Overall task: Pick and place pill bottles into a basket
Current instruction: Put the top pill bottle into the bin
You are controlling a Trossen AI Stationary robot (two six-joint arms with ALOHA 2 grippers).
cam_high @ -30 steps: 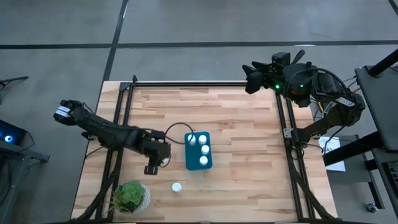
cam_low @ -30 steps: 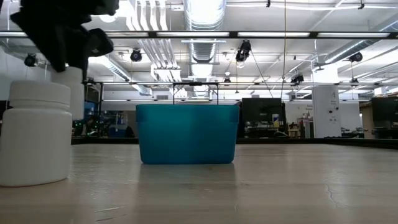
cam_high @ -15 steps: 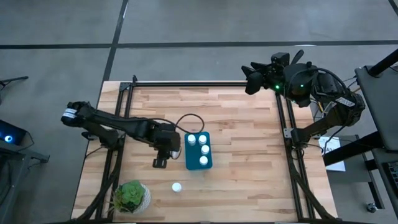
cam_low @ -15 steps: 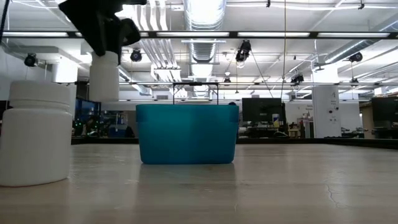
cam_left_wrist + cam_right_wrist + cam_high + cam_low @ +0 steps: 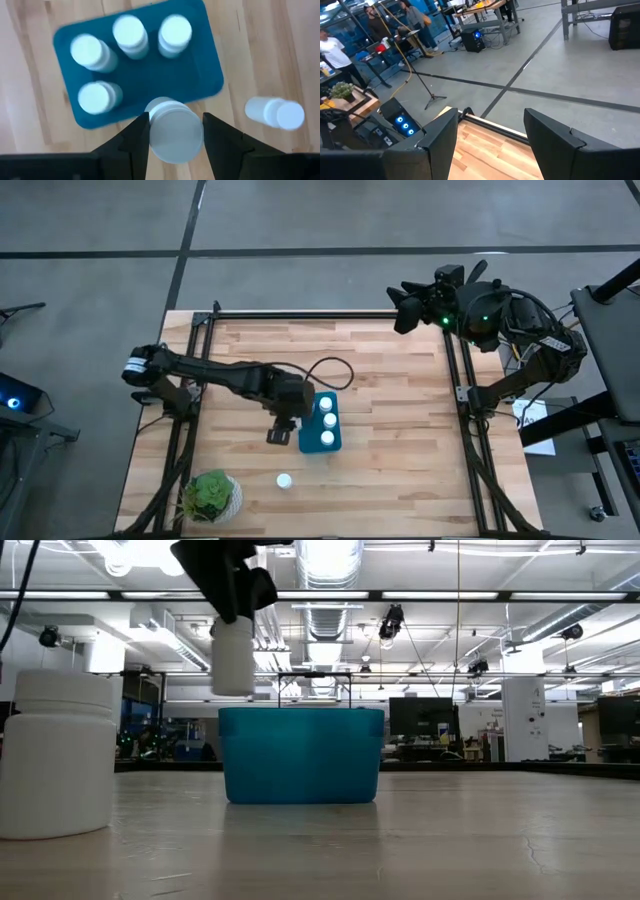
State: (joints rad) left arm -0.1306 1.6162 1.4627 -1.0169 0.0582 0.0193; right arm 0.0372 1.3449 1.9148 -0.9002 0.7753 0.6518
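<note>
Pill bottle [image 5: 174,131] pinched in left gripper [image 5: 172,132], now nearer over basket [image 5: 306,438] edge.

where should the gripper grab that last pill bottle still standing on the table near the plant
By its cylindrical body just under the cap, from straight above. The loose pill bottle stands upright on the table, apart from the basket and the plant pot, so fingers have room either side.
</note>
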